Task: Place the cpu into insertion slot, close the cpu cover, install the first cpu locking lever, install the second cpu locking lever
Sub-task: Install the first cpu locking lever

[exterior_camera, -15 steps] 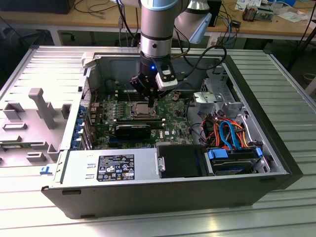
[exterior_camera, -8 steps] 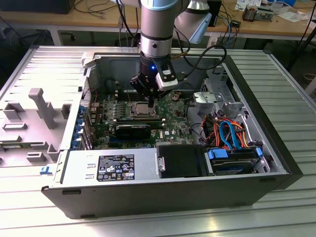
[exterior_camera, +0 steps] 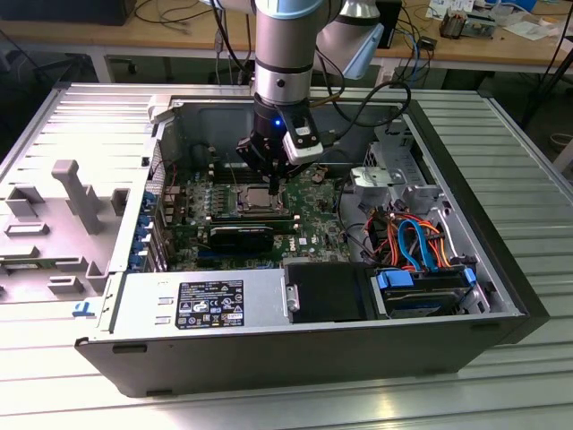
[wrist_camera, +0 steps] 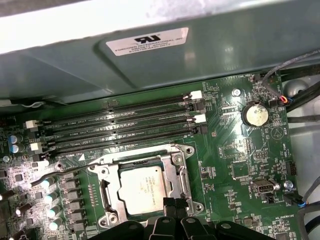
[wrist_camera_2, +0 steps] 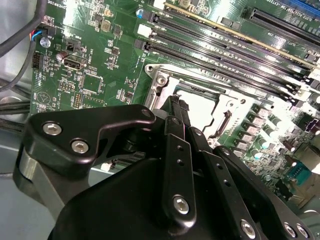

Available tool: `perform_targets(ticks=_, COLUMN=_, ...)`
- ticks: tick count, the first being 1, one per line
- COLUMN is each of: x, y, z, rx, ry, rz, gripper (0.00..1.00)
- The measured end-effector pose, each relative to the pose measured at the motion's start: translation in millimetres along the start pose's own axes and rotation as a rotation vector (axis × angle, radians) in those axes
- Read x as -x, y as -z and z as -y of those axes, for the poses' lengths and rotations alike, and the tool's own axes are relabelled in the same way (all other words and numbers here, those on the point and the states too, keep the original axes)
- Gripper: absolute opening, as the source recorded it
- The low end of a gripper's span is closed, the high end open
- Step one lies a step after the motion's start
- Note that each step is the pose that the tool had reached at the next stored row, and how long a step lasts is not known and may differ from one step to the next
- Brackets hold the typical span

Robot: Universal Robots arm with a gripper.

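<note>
The cpu [wrist_camera: 141, 187] lies flat in the insertion slot [wrist_camera: 106, 218] on the green board, its silvery top showing through the window of the cpu cover [wrist_camera: 176, 172], which is down over it. A thin wire locking lever [wrist_camera: 65, 172] stands out from the side of the socket beside the capacitors. My gripper [wrist_camera: 175, 203] sits at the socket's edge with its black fingertips [wrist_camera: 169, 202] together and nothing seen between them. In the second wrist view the gripper [wrist_camera_2: 178, 104] reaches down onto the cpu cover [wrist_camera_2: 161, 80]. In the exterior view the gripper [exterior_camera: 272, 176] hangs just above the insertion slot [exterior_camera: 260, 199].
Several long black memory slots [wrist_camera: 125, 127] run beside the socket, with the grey case wall [wrist_camera: 150, 65] behind them. A coin battery [wrist_camera: 255, 114] and loose cables [wrist_camera: 300, 90] lie to one side. The power supply [exterior_camera: 197, 305] and drive bay wiring [exterior_camera: 416, 242] fill the case's front.
</note>
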State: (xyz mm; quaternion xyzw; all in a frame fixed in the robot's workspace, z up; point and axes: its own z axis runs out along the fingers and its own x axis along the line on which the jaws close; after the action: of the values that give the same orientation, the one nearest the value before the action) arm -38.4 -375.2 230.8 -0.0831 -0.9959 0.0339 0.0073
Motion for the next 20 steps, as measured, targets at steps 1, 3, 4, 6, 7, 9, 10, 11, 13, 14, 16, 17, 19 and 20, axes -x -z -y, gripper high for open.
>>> perform_targets(ticks=1, x=0.0, y=0.0, z=0.0, rx=-0.0001, ry=0.001, rz=0.0, gripper=0.11)
perform_targets(ticks=3, x=0.0, y=0.0, z=0.0, rx=0.0, ry=0.003, rz=0.0002, gripper=0.11)
perform_targets(ticks=4, x=0.0, y=0.0, z=0.0, rx=0.0, ry=0.004, rz=0.0002, gripper=0.11)
perform_targets(ticks=6, x=0.0, y=0.0, z=0.0, rx=-0.0001, ry=0.007, rz=0.0005, gripper=0.11)
perform_targets(ticks=7, x=0.0, y=0.0, z=0.0, rx=-0.0001, ry=0.008, rz=0.0005, gripper=0.11)
perform_targets(ticks=9, x=0.0, y=0.0, z=0.0, rx=-0.0001, ry=0.01, rz=0.0007, gripper=0.11)
perform_targets(ticks=10, x=0.0, y=0.0, z=0.0, rx=-0.0001, ry=0.011, rz=0.0008, gripper=0.11)
perform_targets(ticks=11, x=0.0, y=0.0, z=0.0, rx=-0.0001, ry=0.012, rz=0.0008, gripper=0.11)
perform_targets(ticks=13, x=0.0, y=0.0, z=0.0, rx=-0.0001, ry=0.015, rz=0.001, gripper=0.11)
perform_targets(ticks=14, x=0.0, y=0.0, z=0.0, rx=-0.0002, ry=0.016, rz=0.0011, gripper=0.11)
perform_targets(ticks=16, x=0.0, y=0.0, z=0.0, rx=-0.0002, ry=0.018, rz=0.0012, gripper=0.11)
perform_targets(ticks=17, x=0.0, y=0.0, z=0.0, rx=-0.0002, ry=0.018, rz=0.0012, gripper=0.11)
perform_targets(ticks=19, x=0.0, y=0.0, z=0.0, rx=-0.0002, ry=0.02, rz=0.0014, gripper=0.11)
perform_targets(ticks=20, x=0.0, y=0.0, z=0.0, rx=-0.0002, ry=0.021, rz=0.0014, gripper=0.11)
